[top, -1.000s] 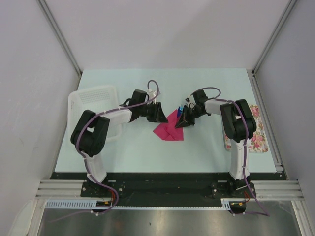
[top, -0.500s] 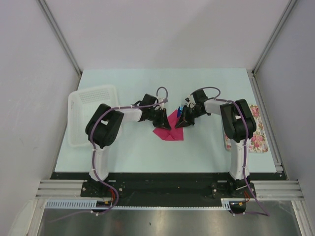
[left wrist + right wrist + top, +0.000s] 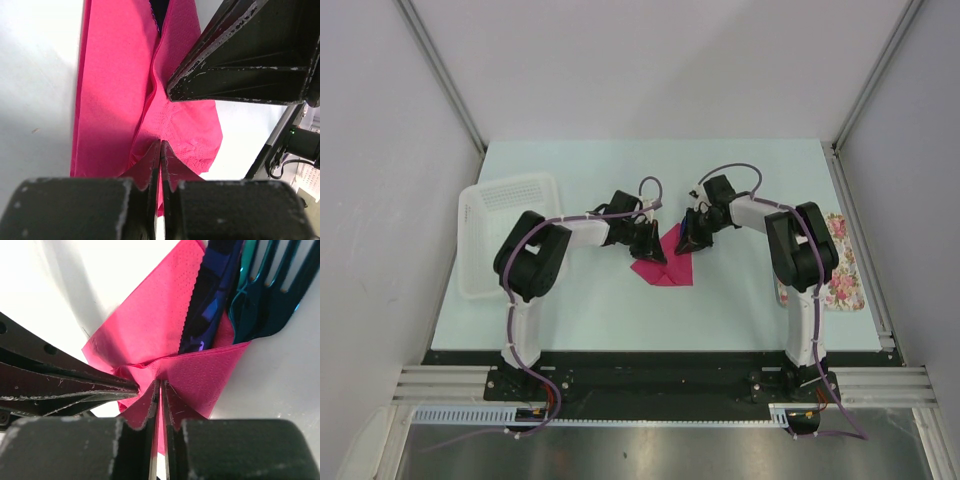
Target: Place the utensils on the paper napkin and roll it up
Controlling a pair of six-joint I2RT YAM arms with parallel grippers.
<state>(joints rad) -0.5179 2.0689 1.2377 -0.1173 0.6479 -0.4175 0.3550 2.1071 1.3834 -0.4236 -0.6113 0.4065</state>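
Note:
The pink paper napkin point(image 3: 665, 264) lies folded at mid-table, its upper flap wrapped over the dark blue utensils point(image 3: 212, 300), whose knife and fork point(image 3: 265, 295) ends stick out past the fold. My left gripper point(image 3: 648, 246) is at the napkin's left side, its jaws shut on a pinched fold of the paper point(image 3: 161, 146). My right gripper point(image 3: 689, 240) faces it from the right, jaws pressed together on the opposite fold point(image 3: 161, 386), with a thin pink sheet between them. Each wrist view shows the other gripper's fingers point(image 3: 235, 70) point(image 3: 70, 385) close by.
A white basket point(image 3: 505, 225) stands at the table's left edge behind the left arm. A floral tray point(image 3: 842, 272) lies at the right edge beside the right arm. Grey walls enclose the table on three sides.
My left arm swung right to the napkin and its jaws closed on the paper's left fold. The right gripper shifted slightly back, still pinching the napkin.

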